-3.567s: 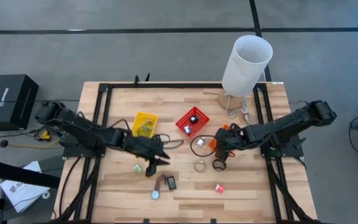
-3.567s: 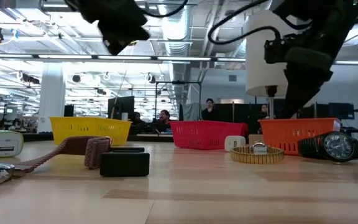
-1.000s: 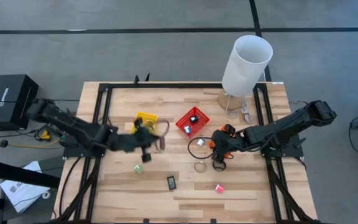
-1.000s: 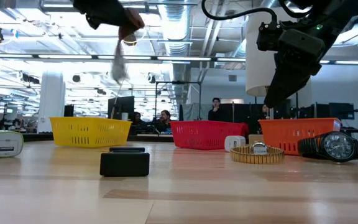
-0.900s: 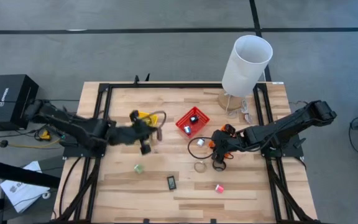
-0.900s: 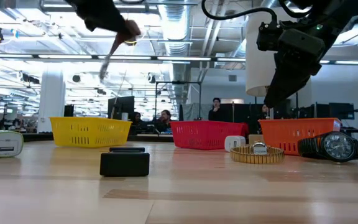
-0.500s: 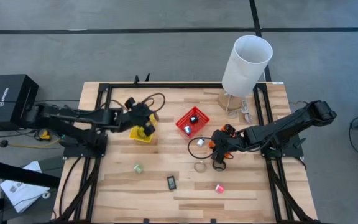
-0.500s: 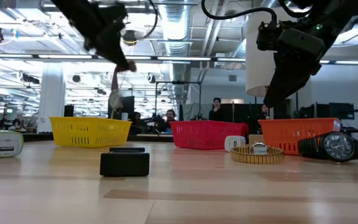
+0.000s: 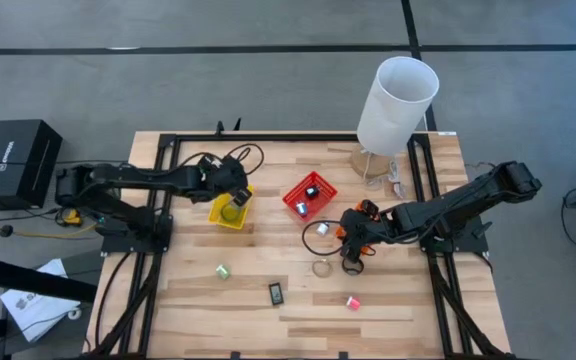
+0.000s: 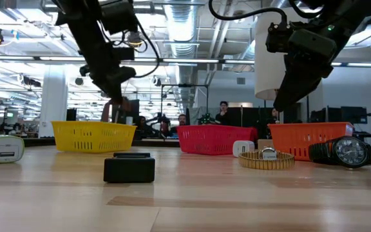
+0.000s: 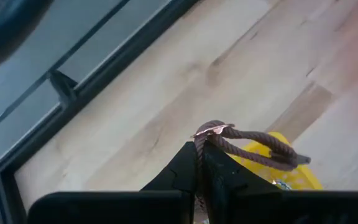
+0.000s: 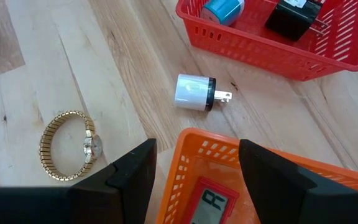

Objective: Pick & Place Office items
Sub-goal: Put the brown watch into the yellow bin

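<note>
Since half a second ago the left gripper (image 9: 236,190) has dropped lower over the yellow basket (image 9: 218,211), carrying the brown braided strap (image 11: 247,140) with it. Its fingers are pinched tight on that strap, which loops out past the fingertips right above the basket.

Over on the other side, the right gripper (image 12: 194,171) hasn't budged; it hangs spread wide over the orange basket (image 12: 229,180), nothing in it. A gold watch (image 12: 67,144) and a white plug adapter (image 12: 196,93) lie on the table (image 9: 388,305) just beside that basket, and the red basket (image 9: 310,195) sits a bit further off. A small black block (image 10: 129,169) rests nearer the front.
</note>
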Available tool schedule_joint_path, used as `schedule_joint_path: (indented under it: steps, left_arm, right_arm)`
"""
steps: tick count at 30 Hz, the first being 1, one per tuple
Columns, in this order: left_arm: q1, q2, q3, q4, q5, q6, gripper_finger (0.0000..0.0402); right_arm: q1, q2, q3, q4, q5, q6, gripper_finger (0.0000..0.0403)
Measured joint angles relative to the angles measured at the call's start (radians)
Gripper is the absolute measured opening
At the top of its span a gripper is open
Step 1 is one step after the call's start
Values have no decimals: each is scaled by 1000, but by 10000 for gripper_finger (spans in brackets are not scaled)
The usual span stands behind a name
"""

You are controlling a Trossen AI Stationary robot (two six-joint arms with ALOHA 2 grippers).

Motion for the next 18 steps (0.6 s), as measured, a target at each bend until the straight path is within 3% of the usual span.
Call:
schedule_joint_path:
  steps: [7, 15, 18]
  left_arm:
    - [0, 29, 0, -9, 119, 4, 22]
    - [-3, 29, 0, -122, 135, 3, 50]
    - [-3, 29, 0, -163, 185, -16, 65]
  right_arm:
    - [0, 0, 0, 0, -3, 0, 219]
    - [0, 0, 0, 0, -3, 0, 219]
    - [0, 0, 0, 0, -3, 0, 219]
